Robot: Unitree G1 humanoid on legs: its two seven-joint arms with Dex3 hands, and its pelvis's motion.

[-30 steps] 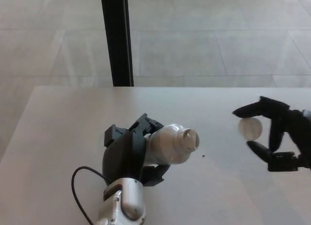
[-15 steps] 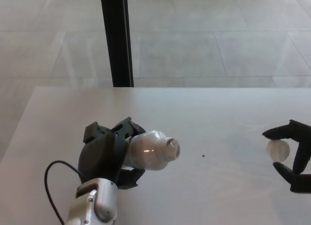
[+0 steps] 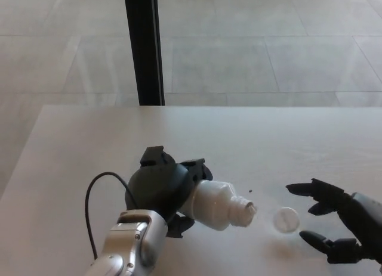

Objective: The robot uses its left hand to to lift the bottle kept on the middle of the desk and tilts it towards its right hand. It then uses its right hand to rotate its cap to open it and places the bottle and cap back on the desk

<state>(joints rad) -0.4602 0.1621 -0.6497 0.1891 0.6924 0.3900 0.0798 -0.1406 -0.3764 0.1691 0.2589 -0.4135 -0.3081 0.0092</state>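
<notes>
A white bottle (image 3: 216, 204) with no cap on it lies tilted in my left hand (image 3: 161, 189), which is shut on its body. Its bare neck (image 3: 245, 211) points right and slightly down, close over the desk (image 3: 83, 139). The round white cap (image 3: 286, 219) looks blurred just right of the neck, with a faint shadow under it. My right hand (image 3: 334, 219) is at the right edge, open, its fingertips (image 3: 298, 189) spread above and below the cap without touching it. I cannot tell whether the cap rests on the desk.
A black vertical post (image 3: 143, 46) stands behind the desk's far edge, with tiled floor beyond. A black cable (image 3: 94, 195) loops from my left wrist. A tiny dark speck (image 3: 250, 191) lies on the desk near the bottle's neck.
My left hand swung the bottle right and down towards the desk. My right hand came lower and leftward, its fingers spread, and the cap is no longer pinched between them.
</notes>
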